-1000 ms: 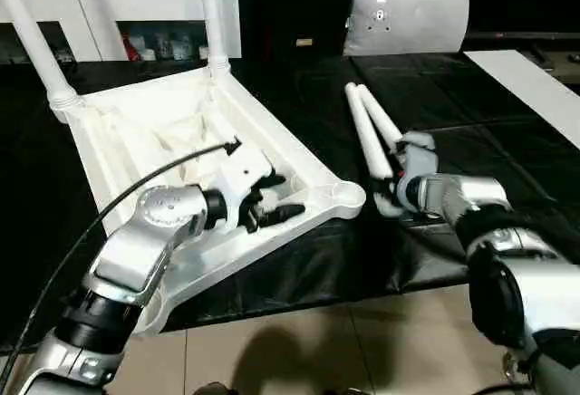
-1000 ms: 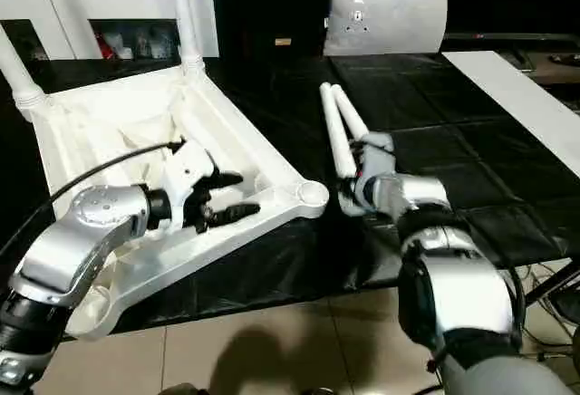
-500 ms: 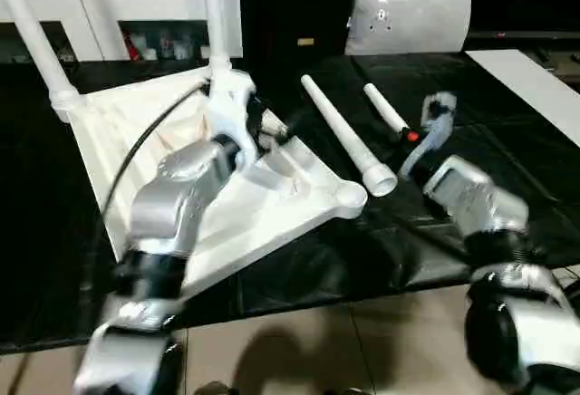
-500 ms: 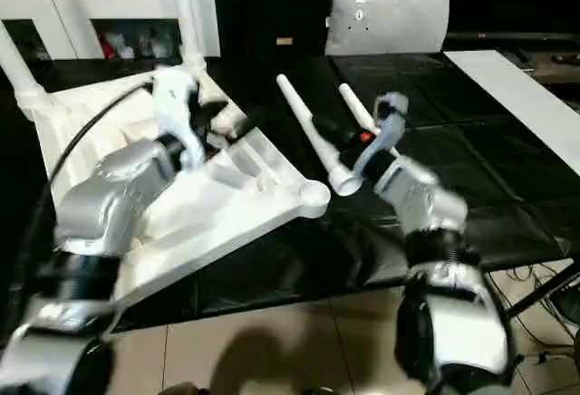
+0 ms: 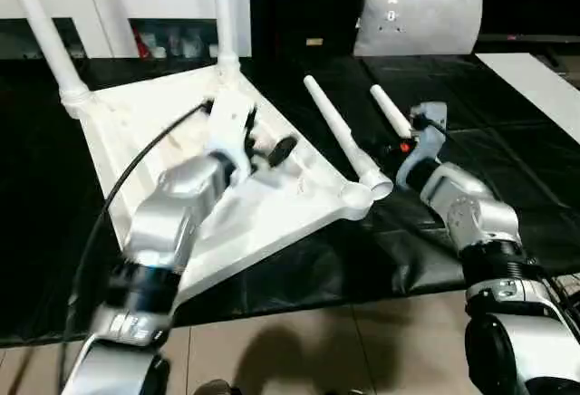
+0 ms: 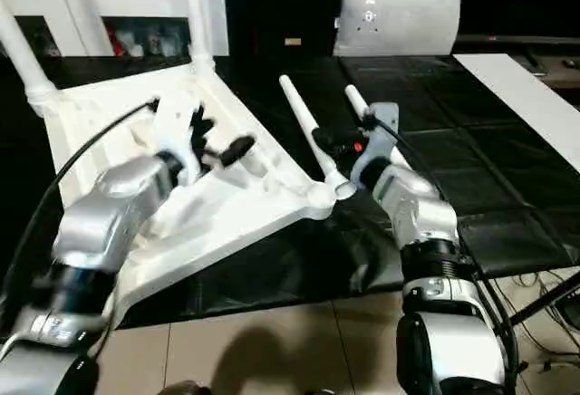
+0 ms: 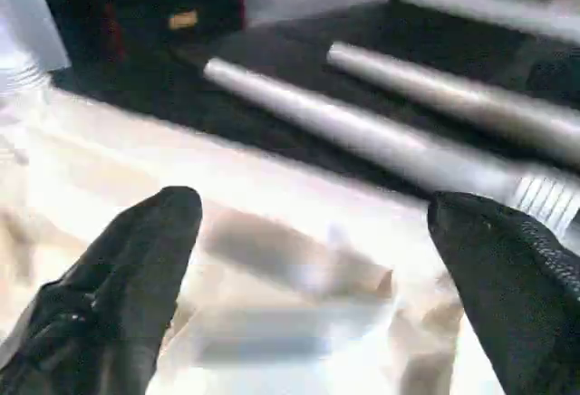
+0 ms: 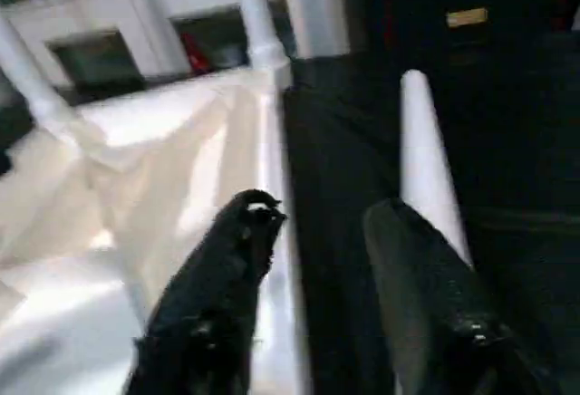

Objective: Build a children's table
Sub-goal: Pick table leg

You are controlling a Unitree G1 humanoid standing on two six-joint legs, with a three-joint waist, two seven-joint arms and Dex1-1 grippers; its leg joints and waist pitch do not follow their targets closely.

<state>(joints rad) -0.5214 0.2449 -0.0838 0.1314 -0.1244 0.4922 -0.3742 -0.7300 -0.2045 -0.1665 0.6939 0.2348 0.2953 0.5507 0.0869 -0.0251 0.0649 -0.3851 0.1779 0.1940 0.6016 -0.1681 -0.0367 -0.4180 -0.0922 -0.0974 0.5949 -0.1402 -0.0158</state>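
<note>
The children's table top (image 5: 136, 137) lies upside down on a black mat, ribbed underside up. Two white legs (image 5: 47, 37) stand in its far corner sockets. My left gripper (image 5: 265, 139) hovers over the underside near the right rim, its fingers (image 7: 154, 241) wide open with nothing between them. A loose leg (image 5: 337, 132) lies beside that rim, its thick end against the near corner socket (image 5: 355, 200). A second loose leg (image 5: 388, 110) runs under my right gripper (image 5: 399, 152). In the right wrist view its fingers (image 8: 236, 259) stand apart and hold nothing, with a leg (image 8: 424, 159) passing behind one finger.
A white pillow (image 5: 421, 19) leans at the back, and white cabinets (image 5: 136, 14) stand behind the table top. A white board (image 5: 535, 73) lies at the far right. The mat's front edge drops to a tiled floor (image 5: 299, 350). A black cable (image 5: 136, 173) loops over my left arm.
One loose leg has been moved left to the table's rim, away from the other. My left gripper went from the underside's near part to farther back and opened wider. The right gripper lifted off the leg ends.
</note>
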